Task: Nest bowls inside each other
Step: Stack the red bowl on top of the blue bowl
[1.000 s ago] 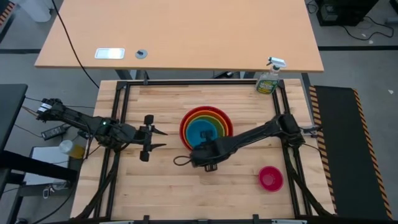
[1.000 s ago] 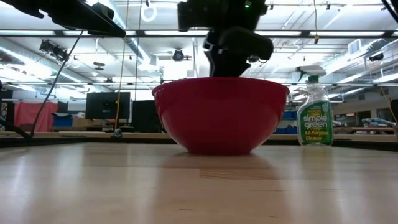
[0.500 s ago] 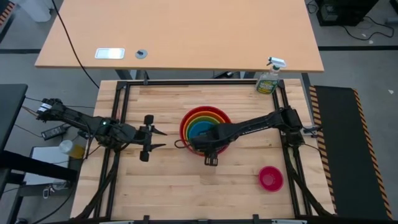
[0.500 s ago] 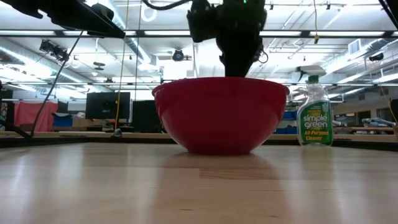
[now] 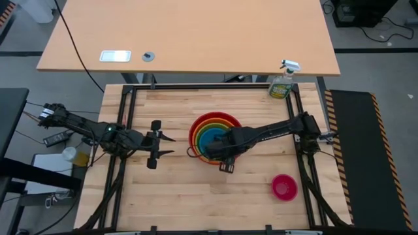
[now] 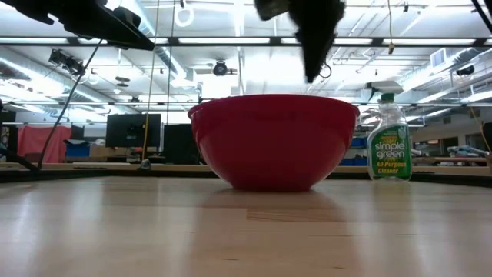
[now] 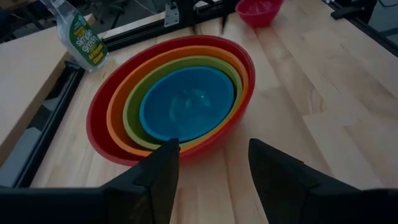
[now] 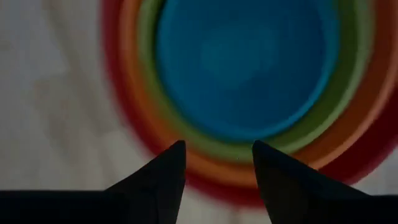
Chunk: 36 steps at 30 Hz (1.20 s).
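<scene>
Four bowls sit nested at the table's middle: red (image 5: 196, 130) outermost, then orange, yellow-green and blue (image 5: 212, 138) innermost. The stack rests on the red bowl's base (image 6: 273, 181). A magenta-pink bowl (image 5: 284, 187) stands alone on the wood at the near right. My right gripper (image 8: 217, 155) hangs open above the stack's near rim (image 5: 226, 166), pointing down, nothing between its fingers. My left gripper (image 5: 160, 143) waits open to the left of the stack, facing it (image 7: 211, 149).
A green spray bottle (image 5: 282, 83) stands at the table's far right corner, by the black frame rail (image 5: 196, 87). Bare wood lies in front of the stack and between it and the pink bowl (image 7: 258, 9).
My right gripper has risen from just behind the red bowl's rim until it hangs clear above the stack. It has rolled about its pointing line and shifted a little toward the table's right edge. The stack has stayed where it was.
</scene>
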{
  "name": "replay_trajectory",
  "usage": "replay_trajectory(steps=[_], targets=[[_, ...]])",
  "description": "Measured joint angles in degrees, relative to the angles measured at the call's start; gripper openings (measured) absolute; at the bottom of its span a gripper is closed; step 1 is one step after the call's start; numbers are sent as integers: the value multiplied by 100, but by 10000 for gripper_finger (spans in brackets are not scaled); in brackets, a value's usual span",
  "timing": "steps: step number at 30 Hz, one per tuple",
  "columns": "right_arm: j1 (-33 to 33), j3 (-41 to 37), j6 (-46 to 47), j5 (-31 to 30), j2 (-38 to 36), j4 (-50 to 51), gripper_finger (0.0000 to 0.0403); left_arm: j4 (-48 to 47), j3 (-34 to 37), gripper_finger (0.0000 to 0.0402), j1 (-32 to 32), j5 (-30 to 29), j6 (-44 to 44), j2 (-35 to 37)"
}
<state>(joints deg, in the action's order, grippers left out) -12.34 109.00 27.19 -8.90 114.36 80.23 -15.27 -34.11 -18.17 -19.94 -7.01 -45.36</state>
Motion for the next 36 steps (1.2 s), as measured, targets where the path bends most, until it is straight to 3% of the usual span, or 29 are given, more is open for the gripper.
replay_trajectory(steps=[3,6,10,16,22,31,36], targets=[[-142,36,682,496,-22,440,193,-9,0,194,0,0,43,0],[-314,30,1615,599,-26,918,193,-9,0,194,0,0,106,0],[-617,-361,2408,748,-70,971,193,-9,0,194,0,0,207,0],[-1167,-1131,3703,1481,-113,949,193,-7,0,194,0,2,397,0],[-1730,-1444,5055,1826,-120,981,198,-8,0,194,0,0,398,0],[-2273,-1665,6395,2001,-120,908,246,-7,0,194,0,2,464,0],[-2538,-2135,6949,2483,-116,306,275,-58,0,194,0,2,470,0]])
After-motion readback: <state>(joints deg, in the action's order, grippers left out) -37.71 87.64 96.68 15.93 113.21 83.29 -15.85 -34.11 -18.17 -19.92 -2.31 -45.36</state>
